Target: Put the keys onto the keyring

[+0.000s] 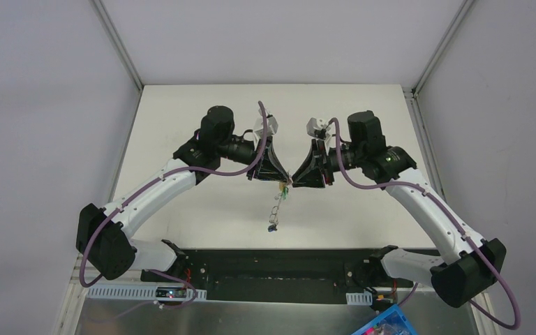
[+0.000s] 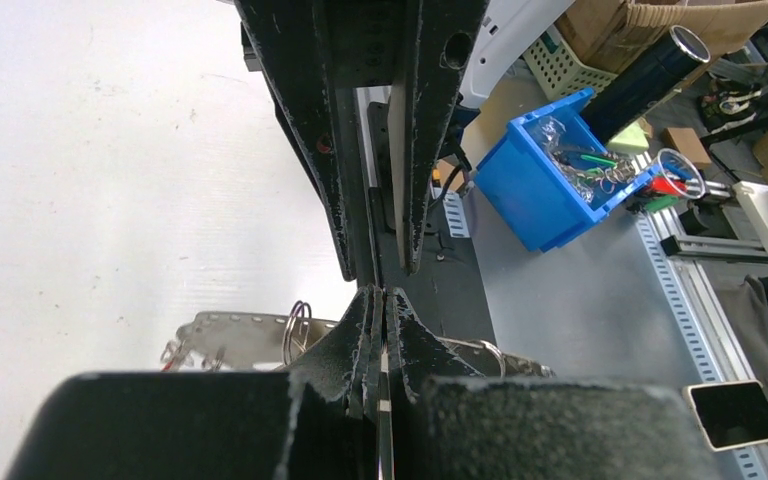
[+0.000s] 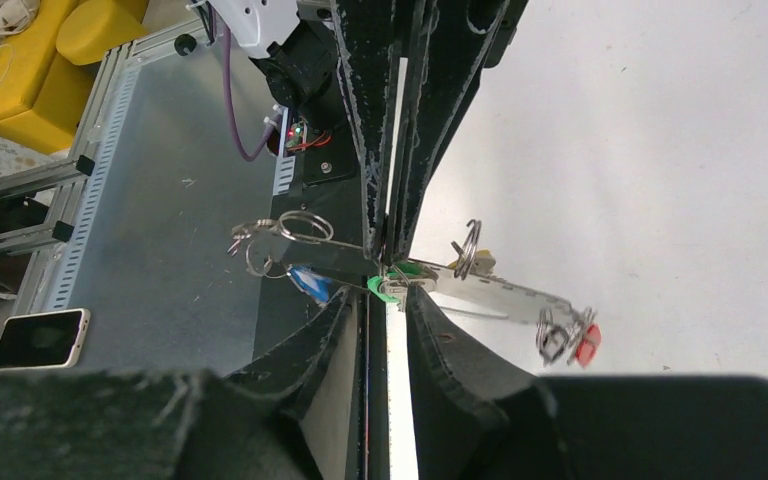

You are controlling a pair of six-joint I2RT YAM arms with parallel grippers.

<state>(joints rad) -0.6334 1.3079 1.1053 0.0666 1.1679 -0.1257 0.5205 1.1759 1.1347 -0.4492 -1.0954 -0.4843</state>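
Note:
My left gripper [image 1: 278, 181] [image 2: 382, 300] is shut on a perforated metal keyring strip [image 3: 505, 292] [image 2: 225, 338] held up in the air between the arms. The strip carries split rings [image 3: 305, 228]. On it hang a green key [image 3: 393, 286], a blue key [image 3: 310, 283], a yellow key [image 3: 483, 262] and a red key [image 3: 587, 345]. My right gripper [image 1: 293, 183] [image 3: 388, 297] meets the left one tip to tip. Its jaws stand a little apart, with light showing between them, and the green key's head sits just past their tips. In the top view the strip [image 1: 276, 206] dangles below the grippers.
A blue bin [image 2: 530, 190] [image 1: 385, 324] of spare rings and keys stands on the grey metal bench by the right arm's base. A phone [image 3: 40, 338] lies on that bench. The black base rail [image 1: 272, 272] runs along the table's near edge.

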